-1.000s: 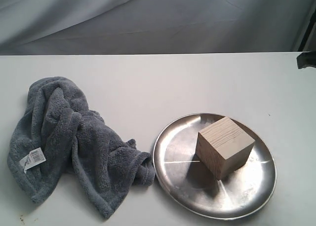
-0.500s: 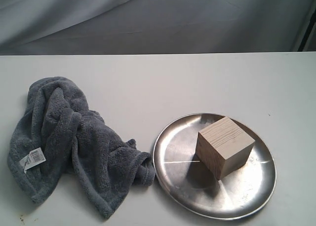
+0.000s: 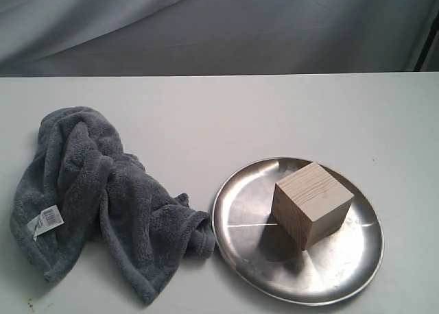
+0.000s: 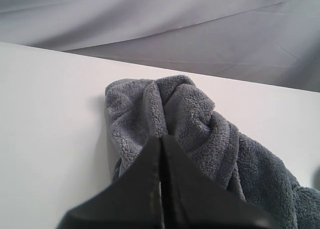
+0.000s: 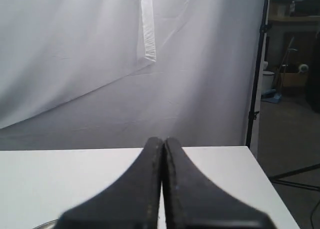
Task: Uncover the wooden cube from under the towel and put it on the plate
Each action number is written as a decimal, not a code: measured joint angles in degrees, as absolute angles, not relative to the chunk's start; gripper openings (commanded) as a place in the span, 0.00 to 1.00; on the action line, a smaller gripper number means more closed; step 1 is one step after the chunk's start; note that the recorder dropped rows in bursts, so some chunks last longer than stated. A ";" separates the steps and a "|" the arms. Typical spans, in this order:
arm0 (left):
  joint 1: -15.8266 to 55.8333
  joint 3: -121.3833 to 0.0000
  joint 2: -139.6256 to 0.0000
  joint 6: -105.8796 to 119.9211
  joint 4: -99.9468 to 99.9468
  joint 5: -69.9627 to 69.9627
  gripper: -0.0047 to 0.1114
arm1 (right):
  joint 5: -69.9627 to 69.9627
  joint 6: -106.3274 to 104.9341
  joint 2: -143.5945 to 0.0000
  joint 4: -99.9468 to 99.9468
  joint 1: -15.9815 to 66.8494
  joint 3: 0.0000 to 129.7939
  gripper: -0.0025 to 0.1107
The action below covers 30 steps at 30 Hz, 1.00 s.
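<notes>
The white bench (image 3: 206, 115) fills the exterior view, bare across its far half from 10 to 2 o'clock, which leaves open room for moving. The dark grey towel (image 3: 103, 197) lies bunched at 8 o'clock, soft and limp, with one fold just beside the rim of the plate (image 3: 240, 197) at the plate's 9 o'clock, perhaps touching it. The silver plate sits at 5 o'clock, close to the bench's near edge, so there is little margin on that side. The wooden cube (image 3: 312, 203) stands uncovered on the plate, slightly toward 1 o'clock from its centre, so the task looks done. The cube seems stiff and solid, with dry grained faces that should grip well. It is best taken across two opposite upright faces, wrist turned to suit, since a corner points toward 6 o'clock. The slick plate might slide if nudged. The left hand (image 4: 161, 144) is held nearly level on the near side of the towel, fingers pressed together and empty. The right hand (image 5: 163, 144) is likewise closed on nothing. A small white tag (image 3: 45, 221) shows at the towel's 8 o'clock.
</notes>
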<state>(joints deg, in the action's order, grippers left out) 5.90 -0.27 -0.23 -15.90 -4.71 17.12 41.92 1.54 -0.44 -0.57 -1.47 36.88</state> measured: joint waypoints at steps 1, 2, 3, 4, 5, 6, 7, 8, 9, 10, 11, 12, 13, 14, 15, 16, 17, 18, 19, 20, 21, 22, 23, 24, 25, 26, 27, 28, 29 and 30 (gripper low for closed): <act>5.90 -0.27 -0.23 -15.90 -4.71 17.12 0.04 | 42.72 1.54 -0.17 -0.79 -1.47 36.88 0.02; 5.90 -0.27 -0.23 -15.90 -4.71 17.12 0.04 | 43.28 1.54 -0.17 -1.09 -1.47 36.88 0.02; 5.90 -0.27 -0.23 -15.90 -4.71 17.12 0.04 | 43.56 1.54 -0.17 -1.21 -1.47 36.88 0.02; 5.90 -0.27 -0.23 -15.90 -4.71 17.12 0.04 | 43.56 1.54 -0.12 -1.44 -1.47 36.49 0.02; 5.90 -0.27 -0.23 -15.90 -4.71 17.12 0.04 | 43.41 1.54 -0.12 -1.48 -1.47 36.11 0.02; 5.90 -0.27 -0.23 -15.90 -4.71 17.12 0.04 | 42.87 1.54 -0.12 -1.58 -1.47 35.45 0.02; 5.90 -0.27 -0.23 -15.90 -4.71 17.12 0.04 | 41.35 1.54 -0.12 -1.58 -1.47 34.70 0.02; 5.90 -0.27 -0.23 -15.90 -4.71 17.12 0.04 | 39.83 1.54 -0.12 -1.58 -1.47 33.81 0.02; 5.90 -0.27 -0.23 -15.90 -4.71 17.12 0.04 | 38.02 1.54 -0.12 -1.43 -1.47 33.07 0.02; 5.90 -0.27 -0.23 -15.90 -4.71 17.12 0.04 | 34.81 1.54 -0.12 -1.30 -1.47 31.79 0.02; 5.90 -0.27 -0.23 -15.90 -4.71 17.12 0.04 | 32.35 1.54 -0.12 -1.13 -1.47 30.80 0.02; 5.90 -0.27 -0.23 -15.90 -4.71 17.12 0.04 | 29.41 1.54 -0.12 -0.89 -1.47 29.45 0.02; 5.90 -0.27 -0.23 -15.90 -4.71 17.12 0.04 | 26.62 1.54 -0.12 -0.89 -1.47 28.06 0.02; 5.90 -0.27 -0.23 -15.90 -4.71 17.12 0.04 | 23.95 1.54 -0.12 -0.80 -1.47 26.95 0.02; 5.90 -0.27 -0.23 -15.90 -4.71 17.12 0.04 | 21.49 1.54 -0.12 -0.68 -1.47 25.57 0.02; 5.90 -0.27 -0.23 -15.90 -4.71 17.12 0.04 | 19.73 1.54 -0.12 -0.68 -1.47 24.23 0.02; 5.90 -0.27 -0.23 -15.90 -4.71 17.12 0.04 | 17.76 1.54 -0.12 -0.68 -1.47 22.97 0.02; 5.90 -0.27 -0.23 -15.90 -4.71 17.12 0.04 | 16.04 1.54 -0.26 -0.68 -1.47 21.79 0.02; 5.90 -0.27 -0.23 -15.90 -4.71 17.12 0.04 | 14.50 1.54 -0.61 -0.68 -1.47 20.73 0.02; 5.90 -0.27 -0.23 -15.90 -4.71 17.12 0.04 | 13.34 1.54 -1.13 -0.68 -1.47 19.91 0.02; 5.90 -0.27 -0.23 -15.90 -4.71 17.12 0.04 | 11.95 1.54 -2.00 -0.68 -1.47 18.91 0.02; 5.90 -0.27 -0.23 -15.90 -4.71 17.12 0.04 | 10.57 1.54 -3.00 -0.68 -1.47 17.96 0.02; 5.90 -0.27 -0.23 -15.90 -4.71 17.12 0.04 | 9.25 1.54 -4.13 -0.68 -1.47 17.00 0.02; 5.90 -0.27 -0.23 -15.90 -4.71 17.12 0.04 | 8.22 1.54 -5.08 -0.68 -1.47 16.28 0.02; 5.90 -0.27 -0.23 -15.90 -4.71 17.12 0.04 | 6.53 1.54 -6.25 -0.68 -1.47 15.39 0.02; 5.90 -0.27 -0.23 -15.90 -4.71 17.12 0.04 | 5.00 1.54 -7.39 -0.68 -1.47 14.48 0.02; 5.90 -0.27 -0.23 -15.90 -4.71 17.12 0.04 | 3.61 1.54 -8.43 -0.68 -1.47 13.56 0.02; 5.90 -0.27 -0.23 -15.90 -4.71 17.12 0.04 | 1.75 1.54 -9.42 -0.68 -1.47 12.65 0.02; 5.90 -0.27 -0.23 -15.90 -4.71 17.12 0.04 | 0.00 1.54 -10.32 -0.68 -1.47 11.74 0.02; 5.90 -0.27 -0.23 -15.90 -4.71 17.12 0.04 | -1.65 1.54 -10.96 -0.68 -1.47 11.04 0.02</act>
<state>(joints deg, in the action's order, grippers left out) 5.90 -0.27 -0.23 -15.90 -4.71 17.12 -1.65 1.54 -10.96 -0.68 -1.47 11.04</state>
